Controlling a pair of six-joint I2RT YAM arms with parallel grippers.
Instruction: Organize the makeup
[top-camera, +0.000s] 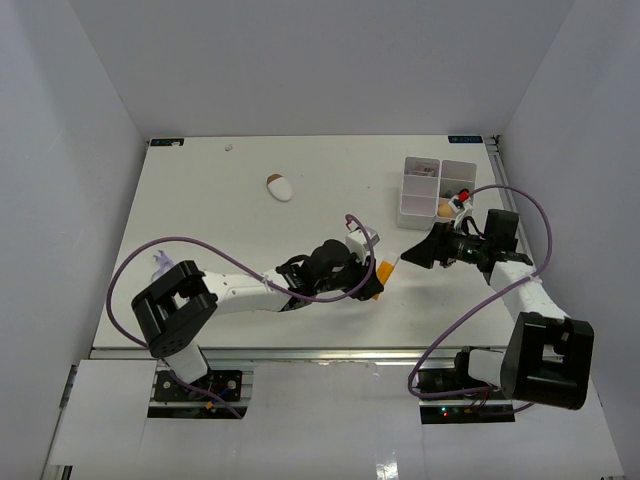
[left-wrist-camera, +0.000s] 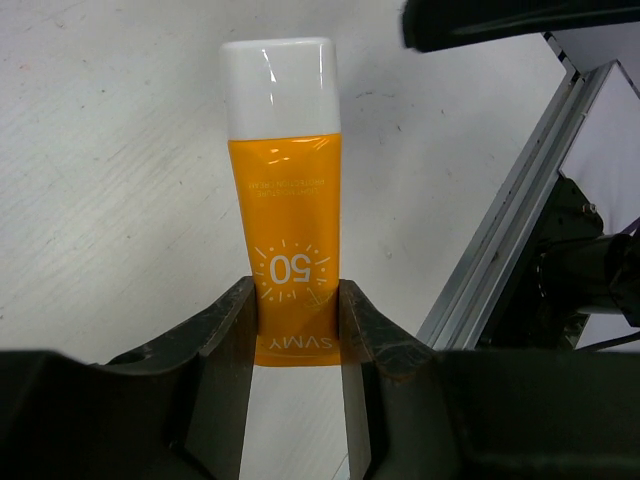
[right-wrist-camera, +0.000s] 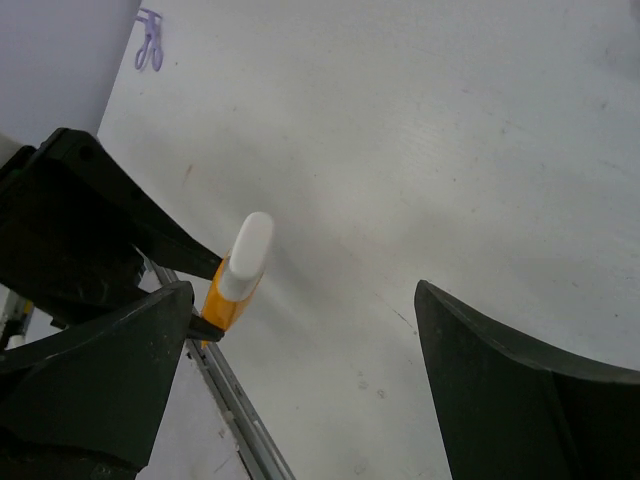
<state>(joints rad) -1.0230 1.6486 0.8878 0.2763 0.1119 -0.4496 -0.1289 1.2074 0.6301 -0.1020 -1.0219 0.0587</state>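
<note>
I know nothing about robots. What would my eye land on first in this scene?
The bright orange tube with its white cap stands out most, pinched at its tail by the left end effector near the middle front of the table. The right end effector faces it close by, wide open and holding nothing. Farther back on the right stands a white divided box, and a lone white-and-brown oval piece lies toward the back.

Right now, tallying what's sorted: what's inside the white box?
A tan sponge lies in a near compartment of the box. The red and white thing beside it is part of the right arm. The far compartments are unclear.
</note>
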